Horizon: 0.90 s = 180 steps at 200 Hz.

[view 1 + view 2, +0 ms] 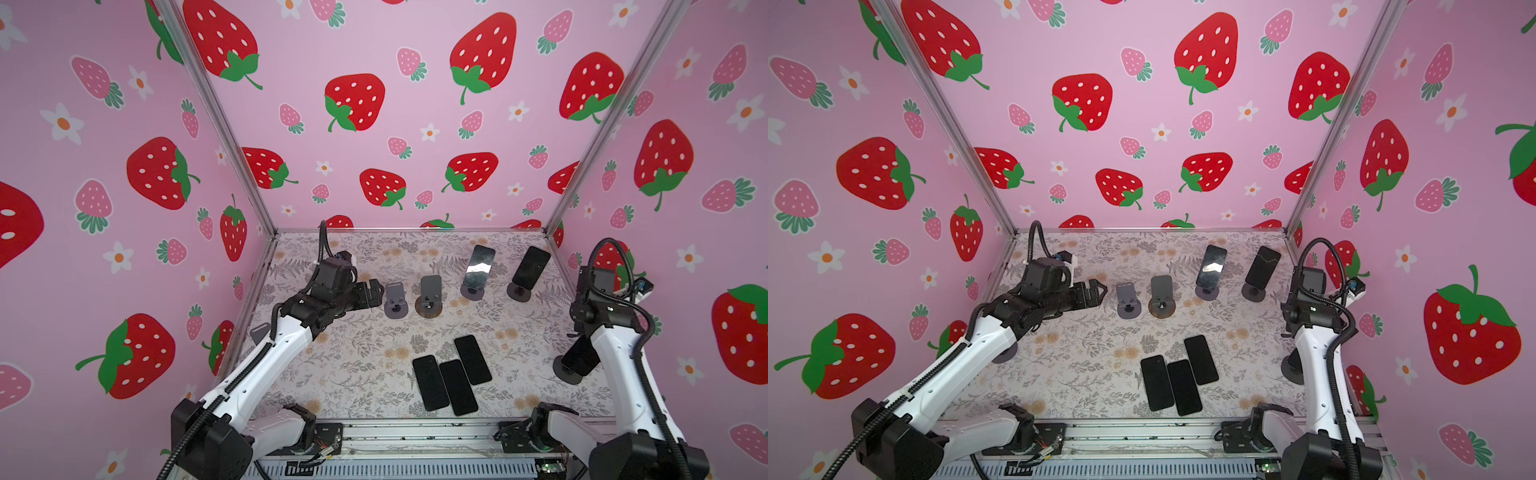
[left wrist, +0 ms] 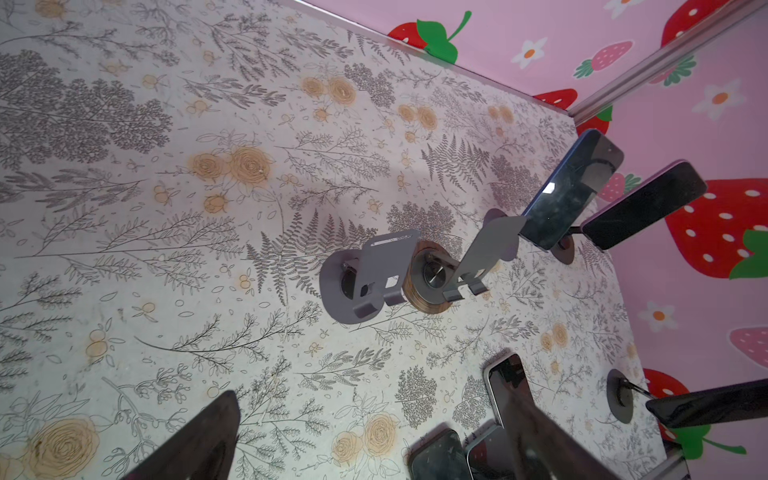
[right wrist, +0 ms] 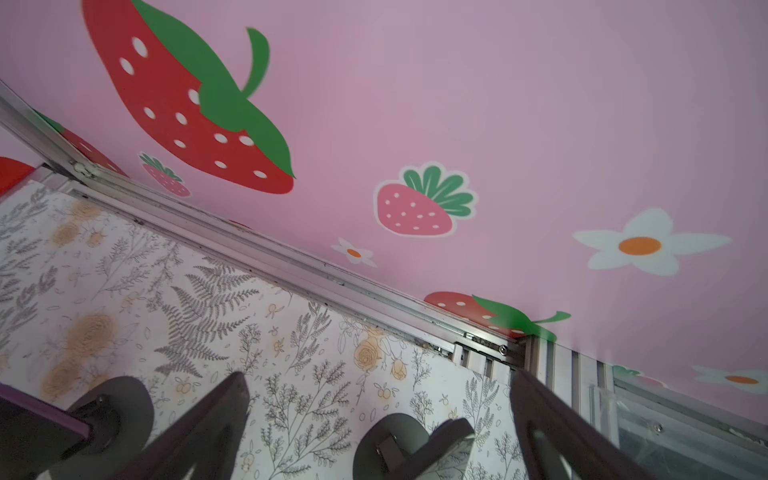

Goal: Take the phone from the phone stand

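Note:
Three dark phones lean on round-based phone stands: two at the back right (image 1: 478, 266) (image 1: 531, 266) and one (image 1: 579, 359) near the right edge, partly behind my right arm. My right gripper (image 3: 378, 376) is open. That near stand's base (image 3: 395, 436) shows between its fingers (image 3: 208, 428), untouched. In both top views this gripper is hidden under its arm. My left gripper (image 1: 372, 293) (image 2: 374, 388) is open and holds nothing. It hovers left of two empty grey stands (image 1: 395, 299) (image 1: 430, 293).
Three phones lie flat side by side near the table's front (image 1: 430, 388) (image 1: 457, 386) (image 1: 473, 359). Another stand (image 1: 259, 332) is partly hidden under my left arm. Pink strawberry walls and a metal rail (image 3: 291, 266) close in the table.

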Available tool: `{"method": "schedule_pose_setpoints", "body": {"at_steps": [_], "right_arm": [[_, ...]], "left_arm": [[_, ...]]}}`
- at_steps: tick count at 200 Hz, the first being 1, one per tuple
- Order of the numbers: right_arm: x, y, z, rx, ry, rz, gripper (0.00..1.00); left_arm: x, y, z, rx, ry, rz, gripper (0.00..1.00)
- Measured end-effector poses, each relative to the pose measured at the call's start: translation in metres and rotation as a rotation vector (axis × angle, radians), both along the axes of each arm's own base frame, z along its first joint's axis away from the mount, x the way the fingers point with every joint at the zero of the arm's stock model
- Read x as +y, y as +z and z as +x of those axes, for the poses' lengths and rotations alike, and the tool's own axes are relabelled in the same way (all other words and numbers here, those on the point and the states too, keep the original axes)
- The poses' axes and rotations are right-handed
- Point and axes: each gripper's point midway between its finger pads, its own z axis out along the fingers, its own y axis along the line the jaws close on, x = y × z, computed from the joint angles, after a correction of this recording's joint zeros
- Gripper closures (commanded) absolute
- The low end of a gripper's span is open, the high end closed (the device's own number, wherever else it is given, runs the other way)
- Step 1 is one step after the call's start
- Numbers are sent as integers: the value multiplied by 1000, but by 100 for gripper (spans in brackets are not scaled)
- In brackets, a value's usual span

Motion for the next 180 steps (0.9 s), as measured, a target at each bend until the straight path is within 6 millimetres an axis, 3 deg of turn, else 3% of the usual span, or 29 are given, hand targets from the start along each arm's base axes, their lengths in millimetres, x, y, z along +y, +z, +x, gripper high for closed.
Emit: {"method": "schedule_pose_setpoints", "body": {"at_steps": [25, 56, 119, 180], "right_arm": [[-6, -11, -12, -6, -10, 23, 0], [-5, -23, -12, -9, 9, 58, 0], [14, -75, -12, 69, 114, 166, 0], [20, -85, -11, 63, 153, 194, 7]], "left_arm": [[-6, 9, 2, -20, -16, 4, 0], [-17, 16, 1, -30, -41, 7, 0], [-32, 4, -1, -3, -73, 33, 0], [-42, 5, 3, 2, -93, 36, 0]]}}
